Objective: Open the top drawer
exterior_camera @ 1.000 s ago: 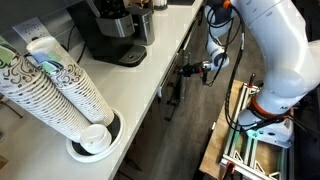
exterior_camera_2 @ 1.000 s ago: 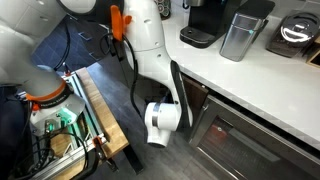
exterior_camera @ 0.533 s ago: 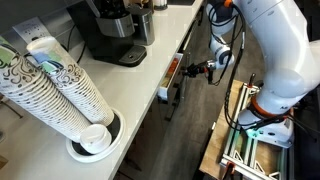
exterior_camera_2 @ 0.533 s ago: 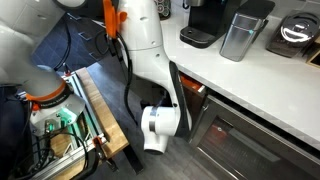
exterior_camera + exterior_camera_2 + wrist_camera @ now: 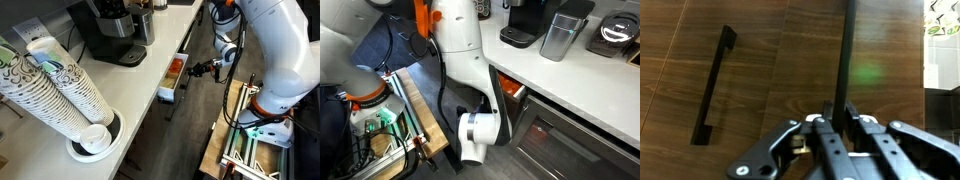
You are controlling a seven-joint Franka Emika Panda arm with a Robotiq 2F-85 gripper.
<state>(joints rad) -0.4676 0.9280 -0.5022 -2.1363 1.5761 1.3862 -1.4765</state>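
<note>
Kitchen corner: a white surface [image 5: 140, 85] carries a coffee machine [image 5: 112, 30] and stacked paper cups [image 5: 55, 90]. Under the surface edge is the top drawer [image 5: 174, 75], about 1 o'clock of frame centre in an exterior view. It is partly out, with orange-red contents showing. It shows again [image 5: 515, 92] at 2 o'clock of the arm's white wrist [image 5: 473, 135], which hides the tool there. The pincer [image 5: 197, 70] sits at 3 o'clock of the drawer front, right against it.

In the wrist view the pincer [image 5: 837, 128] is narrow. Its fingers [image 5: 826, 128] are clamped on the dark bar handle [image 5: 848, 55], which runs up to 12 o'clock between them. A second handle [image 5: 712, 85] lies at 9 o'clock on a wood front [image 5: 770, 60], well apart and not involved.

Judged step: mid-pull, drawer only partway open.

To do it well:
- Pull straight along the slide axis, away from the surface edge.
- Avoid sideways or downward drag so the drawer doesn't bind.
- Hold the wrist square so the bar can't slip through the fingers.
- Ease off near the end of travel and don't slam the stop.
</note>
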